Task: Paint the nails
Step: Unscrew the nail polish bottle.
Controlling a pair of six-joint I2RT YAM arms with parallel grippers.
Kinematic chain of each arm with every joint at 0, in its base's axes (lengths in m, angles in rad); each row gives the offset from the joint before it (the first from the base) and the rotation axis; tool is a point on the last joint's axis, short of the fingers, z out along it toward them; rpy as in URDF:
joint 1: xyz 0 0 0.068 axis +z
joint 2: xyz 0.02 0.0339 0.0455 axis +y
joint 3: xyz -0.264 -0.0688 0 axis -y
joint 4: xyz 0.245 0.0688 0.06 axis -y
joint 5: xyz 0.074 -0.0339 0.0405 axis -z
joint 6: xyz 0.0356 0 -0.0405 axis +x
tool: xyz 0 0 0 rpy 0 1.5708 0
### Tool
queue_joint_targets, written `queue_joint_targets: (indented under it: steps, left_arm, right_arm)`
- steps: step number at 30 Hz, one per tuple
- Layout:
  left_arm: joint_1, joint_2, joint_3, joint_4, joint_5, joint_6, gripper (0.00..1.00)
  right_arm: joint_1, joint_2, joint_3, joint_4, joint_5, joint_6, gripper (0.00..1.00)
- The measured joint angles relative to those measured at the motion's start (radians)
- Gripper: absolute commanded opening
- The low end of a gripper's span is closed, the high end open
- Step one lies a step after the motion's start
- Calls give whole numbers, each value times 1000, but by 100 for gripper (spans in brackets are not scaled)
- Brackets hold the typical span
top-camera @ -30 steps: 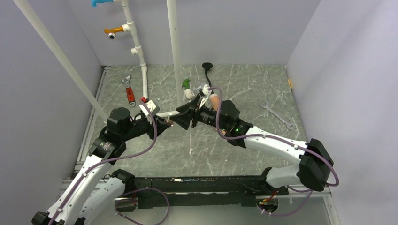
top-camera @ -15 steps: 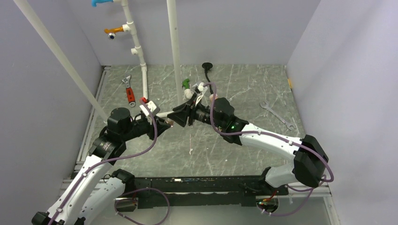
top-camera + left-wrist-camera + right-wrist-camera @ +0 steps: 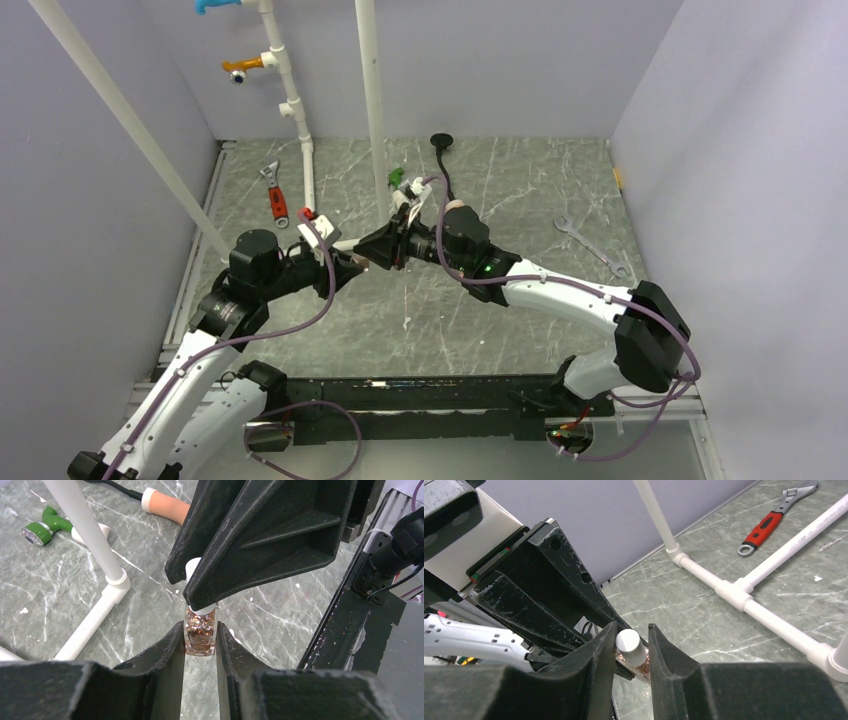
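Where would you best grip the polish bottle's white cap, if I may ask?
Across the round sides of the white cap, end-on from opposite the left hand, which clamps the glass body; the cap sticks out clear there, where the right hand grips it.

Copper glitter is seen in the bottle (image 3: 200, 636), and its cap (image 3: 630, 645) is coloured white. The table (image 3: 520, 190) is marbled grey-green.
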Motion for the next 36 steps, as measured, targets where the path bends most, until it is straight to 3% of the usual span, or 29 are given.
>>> queue_joint_targets:
  steps: [5, 19, 36]
  left_arm:
    - [0, 0, 0, -6, 0, -1, 0]
    - [0, -6, 5, -55, 45, 0, 0]
    - [3, -58, 5, -50, 343, 27, 0]
  right_arm:
    - [1, 8, 2, -1, -22, 3, 16]
    - [-15, 2, -76, 128, -149, -39, 7]
    - [-18, -47, -191, 441, -419, -47, 2]
